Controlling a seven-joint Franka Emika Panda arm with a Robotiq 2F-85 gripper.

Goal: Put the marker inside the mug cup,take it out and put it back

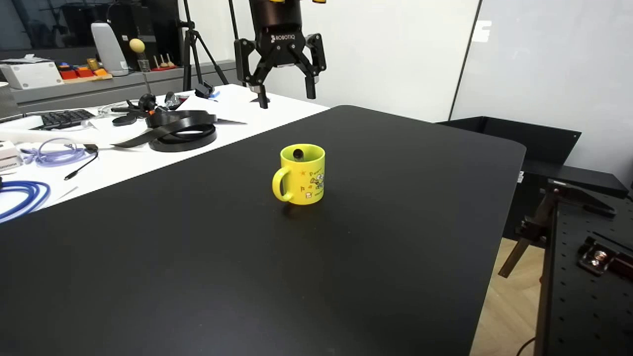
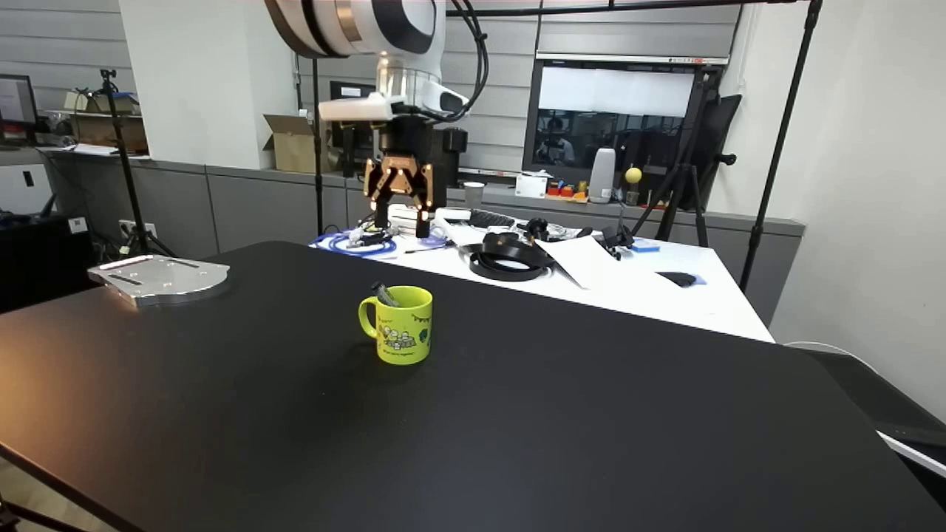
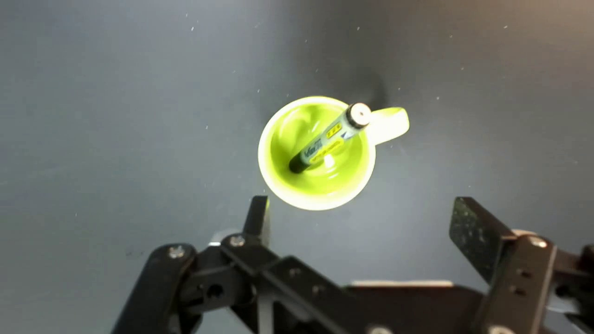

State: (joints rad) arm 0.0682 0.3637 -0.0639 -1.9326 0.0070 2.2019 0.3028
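The yellow mug cup (image 1: 302, 180) stands upright on the black table in both exterior views, its loop handle out to one side. Inside it leans the marker (image 3: 325, 143), pale-bodied with a dark lower end; its upper end rests at the rim by the handle. The marker's top (image 2: 382, 292) pokes just above the rim in an exterior view. High over the table, clear of the mug, hangs my gripper (image 1: 287, 96). Its two fingers are spread wide with nothing between them. In the wrist view the mug's rim (image 3: 315, 203) lies ahead of the gripper (image 3: 361, 215).
A silver metal plate (image 2: 162, 279) lies at an edge of the black table (image 2: 473, 443). Behind, a white table (image 2: 650, 303) carries black strap coils (image 2: 506, 258), blue cables (image 1: 24, 195) and other clutter. A tripod (image 1: 193, 54) stands at the back.
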